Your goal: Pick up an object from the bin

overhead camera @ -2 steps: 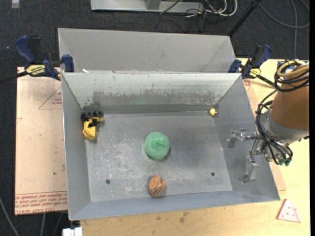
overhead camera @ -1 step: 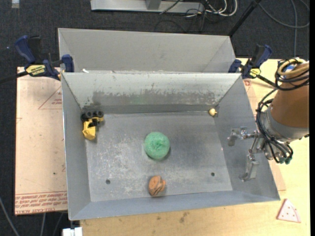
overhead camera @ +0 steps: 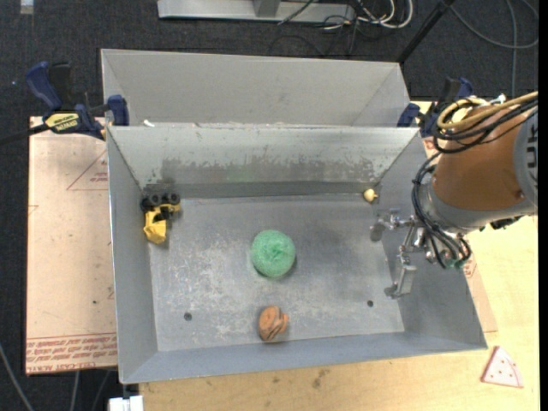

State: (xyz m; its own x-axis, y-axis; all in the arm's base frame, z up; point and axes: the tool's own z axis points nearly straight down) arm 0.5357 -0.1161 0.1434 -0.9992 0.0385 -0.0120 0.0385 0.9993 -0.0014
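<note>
Camera view: the tool (overhead camera: 399, 274) sits low at the right side of the grey metal bin (overhead camera: 257, 165), close to the right wall and over bare floor. I cannot tell how far it is open. I see nothing held in it, and it touches none of the loose things.

Things in the bin, four in all, well apart from one another:
- Green ball (overhead camera: 274, 253), round with a rough, fuzzy-looking surface, near the middle of the floor and to the left of the tool in this view.
- Brown ball (overhead camera: 272, 322), smaller, with paler streaks, just below the green one and close to the front wall.
- Small pale yellow ball (overhead camera: 370, 195), at the foot of the back wall near the back right corner. It is the thing nearest the tool, up and slightly left of it in this view.
- Yellow and black thing (overhead camera: 157, 219), irregular in shape, in the back left corner against the left wall. Black part on top, yellow part hanging below. I cannot tell what kind of thing it is.

Robot side: orange cover (overhead camera: 479, 174) above the tool, with looped cables (overhead camera: 458, 114) running over it. There is dark lettering on the cover at the frame's right edge, cut off, so I cannot read it. I can read no writing on the bin things.
</note>
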